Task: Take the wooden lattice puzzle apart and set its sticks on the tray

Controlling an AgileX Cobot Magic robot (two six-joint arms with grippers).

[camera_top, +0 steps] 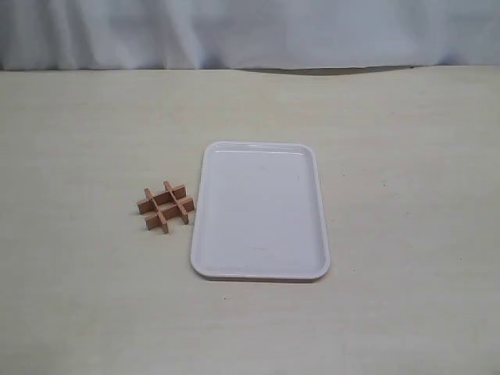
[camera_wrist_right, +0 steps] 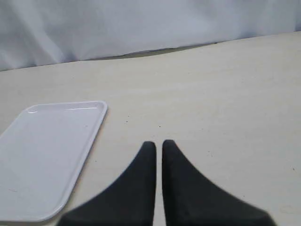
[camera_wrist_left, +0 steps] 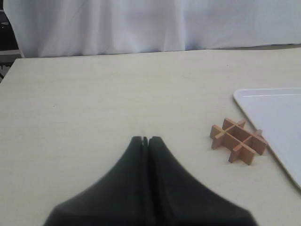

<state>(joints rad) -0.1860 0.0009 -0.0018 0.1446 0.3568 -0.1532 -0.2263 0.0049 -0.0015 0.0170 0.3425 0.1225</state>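
Note:
The wooden lattice puzzle (camera_top: 166,208) lies assembled on the table, its four reddish-brown sticks interlocked in a hash shape, just left of the white tray (camera_top: 262,211). Nothing lies on the tray. Neither gripper shows in the exterior view. In the left wrist view my left gripper (camera_wrist_left: 145,139) is shut on nothing, and the puzzle (camera_wrist_left: 238,141) sits well apart from it, beside the tray's corner (camera_wrist_left: 277,117). In the right wrist view my right gripper (camera_wrist_right: 159,143) is shut with only a thin slit between its black fingers, and the tray (camera_wrist_right: 42,150) lies off to one side.
The beige table (camera_top: 406,156) stretches around the tray and puzzle. A white cloth backdrop (camera_top: 250,31) hangs along the table's far edge. The left wrist view shows a table edge and dark equipment (camera_wrist_left: 7,52) beyond it.

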